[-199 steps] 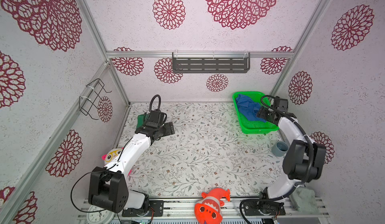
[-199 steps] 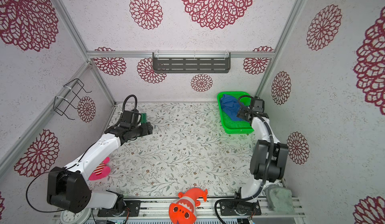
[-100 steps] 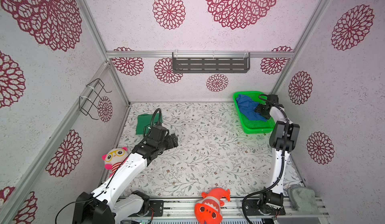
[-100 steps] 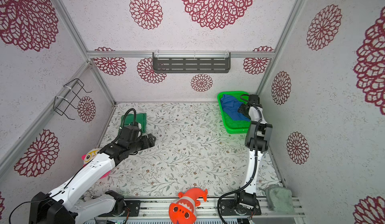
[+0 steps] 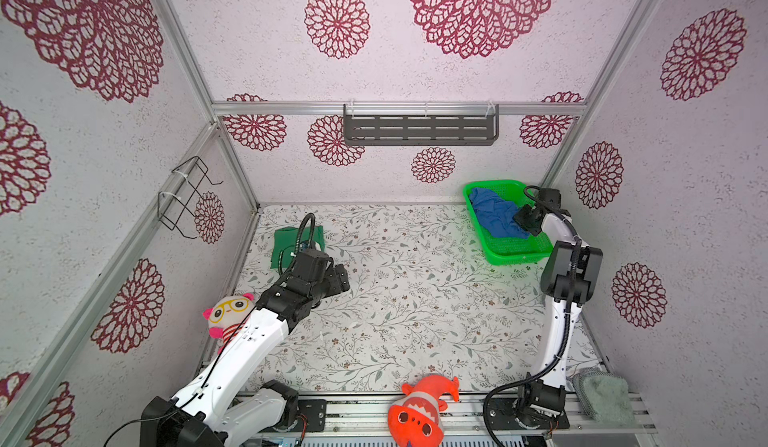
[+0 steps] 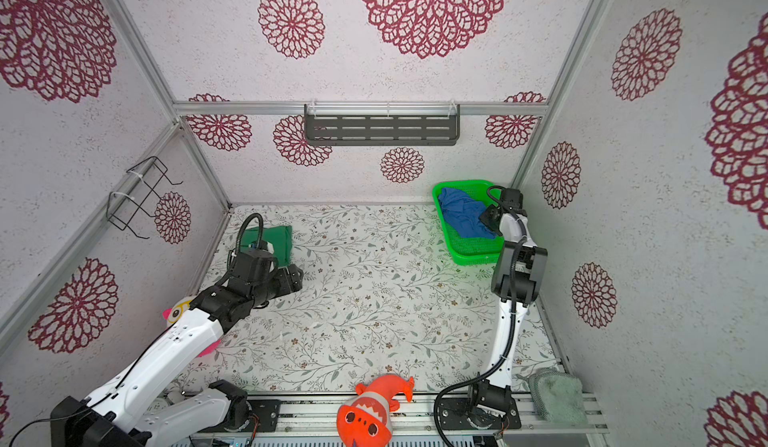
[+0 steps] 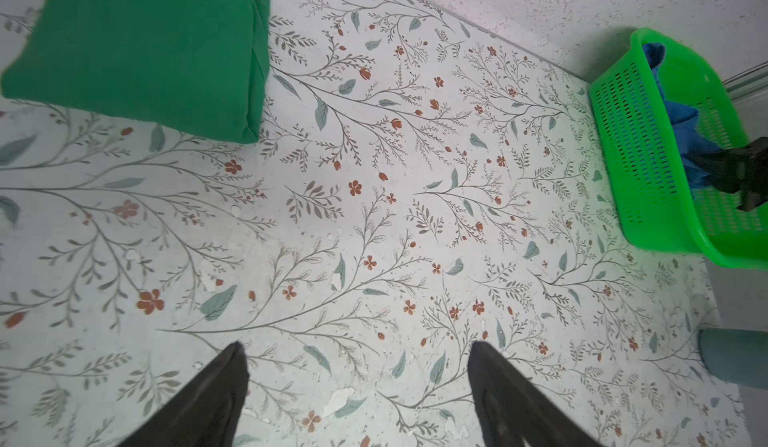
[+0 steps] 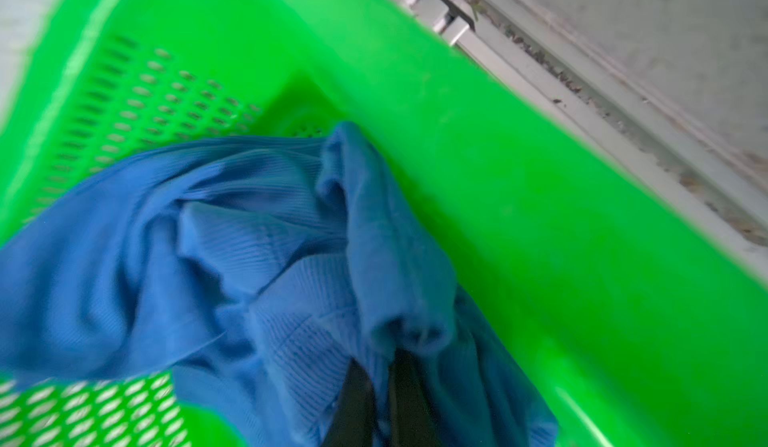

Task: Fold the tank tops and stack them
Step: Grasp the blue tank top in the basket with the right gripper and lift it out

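STEP: I judge pickup of the second top | right gripper (image 8: 380, 366) reaches into basket (image 5: 515, 253), jaws pinched together on a fold of blue top (image 5: 494, 216) | left gripper (image 7: 356, 347) spread wide, empty, hovers over table (image 7: 374, 216), near folded green top (image 7: 137, 45) | NEXT: lift cloth clear of rim, carry to table centre, spread flat.

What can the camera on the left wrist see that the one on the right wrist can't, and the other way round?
Only the left wrist view: the folded green tank top on the flowered table, and the left gripper, open and empty. Only the right wrist view: close up, the right gripper shut on a fold of the blue tank top. Both: the green basket holding that blue top.
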